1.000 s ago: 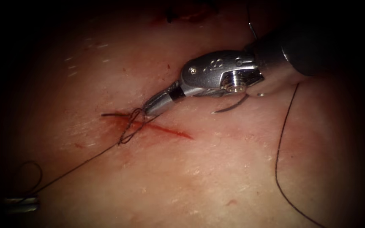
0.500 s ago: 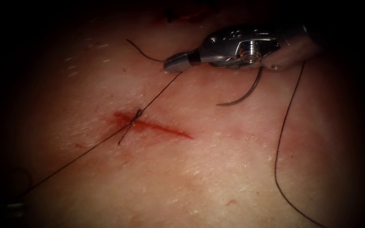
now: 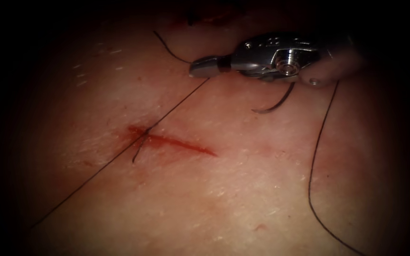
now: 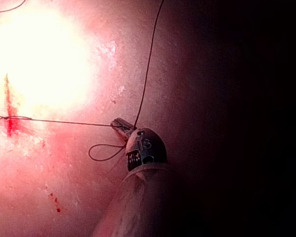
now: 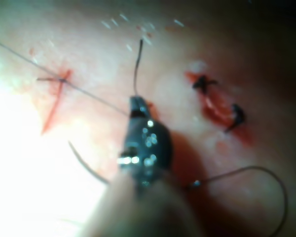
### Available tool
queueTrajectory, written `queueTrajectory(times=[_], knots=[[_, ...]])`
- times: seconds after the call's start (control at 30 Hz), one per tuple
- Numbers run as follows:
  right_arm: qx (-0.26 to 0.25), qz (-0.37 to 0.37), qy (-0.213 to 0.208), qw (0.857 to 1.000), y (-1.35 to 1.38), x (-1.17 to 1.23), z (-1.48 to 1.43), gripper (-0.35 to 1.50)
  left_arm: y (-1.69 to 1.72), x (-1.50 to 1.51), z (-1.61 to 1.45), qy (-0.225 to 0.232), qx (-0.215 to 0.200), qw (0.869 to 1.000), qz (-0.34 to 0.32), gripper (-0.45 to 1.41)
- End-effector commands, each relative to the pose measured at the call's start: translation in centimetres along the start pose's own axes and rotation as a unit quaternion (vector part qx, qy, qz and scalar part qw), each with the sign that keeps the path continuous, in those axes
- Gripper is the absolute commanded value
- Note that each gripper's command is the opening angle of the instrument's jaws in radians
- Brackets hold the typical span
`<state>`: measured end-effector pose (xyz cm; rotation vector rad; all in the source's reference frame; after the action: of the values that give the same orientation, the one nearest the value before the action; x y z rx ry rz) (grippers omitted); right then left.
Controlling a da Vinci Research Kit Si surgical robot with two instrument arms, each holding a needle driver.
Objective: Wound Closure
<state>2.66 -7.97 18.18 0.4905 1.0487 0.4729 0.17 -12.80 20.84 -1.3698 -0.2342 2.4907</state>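
Observation:
On the tissue point(image 3: 243, 199) a short red cut point(image 3: 186, 146) carries a knot point(image 3: 143, 136) near its left end. My right tool point(image 3: 204, 67) sits above and right of the cut, jaws shut on the thread point(image 3: 176, 106), which runs taut down to the knot; a short tail point(image 3: 167, 47) curls up past the jaws. From the knot the thread goes on to the lower left. There my left tool point(image 4: 120, 126) is shut on it. The curved needle point(image 3: 274, 102) rests free under the right tool's wrist, right of the cut, not in the tissue.
A long slack strand point(image 3: 313, 166) curves down the tissue at the right. Beside the left tool lies a small thread loop point(image 4: 102, 153). A second cut point(image 5: 219, 106) with dark stitches lies beyond the right tool point(image 5: 137, 106). Red fluid stains the cut's left end.
The right tool has pulled up and to the right with the thread. The loose loops over the cut have drawn down into a tight knot. The left tool has left the endoscope view's lower left.

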Motion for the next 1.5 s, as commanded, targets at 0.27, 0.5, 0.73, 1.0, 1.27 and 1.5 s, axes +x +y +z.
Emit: queueTrajectory(times=[0.27, 0.5, 0.73, 1.0, 1.27, 1.5], knots=[[-0.004, 0.002, 0.001, 1.000, -0.03, -0.04, 0.08, -0.35, 0.37, 0.00, 0.16, -0.004, -0.005, 1.000, 0.001, -0.45], [-0.008, 0.002, 0.001, 1.000, -0.04, -0.05, 0.06, -0.35, 0.31, 0.10, 0.18, -0.004, -0.007, 1.000, -0.005, -0.45], [-0.038, -0.001, 0.024, 0.999, -0.15, 0.05, 0.07, 0.61, 0.10, 0.34, 0.16, -0.005, -0.015, 1.000, 0.010, -0.45], [-0.133, -0.035, 0.019, 0.990, -0.08, 0.48, -0.42, 1.21, -0.33, 0.78, 0.10, -0.008, 0.000, 1.000, 0.027, -0.45], [-0.143, -0.015, 0.027, 0.989, -0.44, 0.90, -0.70, 1.35, -0.76, 1.05, 0.17, -0.013, 0.008, 0.999, 0.031, -0.45], [-0.131, -0.013, 0.053, 0.990, -0.94, 1.15, -0.46, 1.35, -1.07, 1.42, 0.10, -0.009, 0.015, 0.999, 0.048, -0.45]])
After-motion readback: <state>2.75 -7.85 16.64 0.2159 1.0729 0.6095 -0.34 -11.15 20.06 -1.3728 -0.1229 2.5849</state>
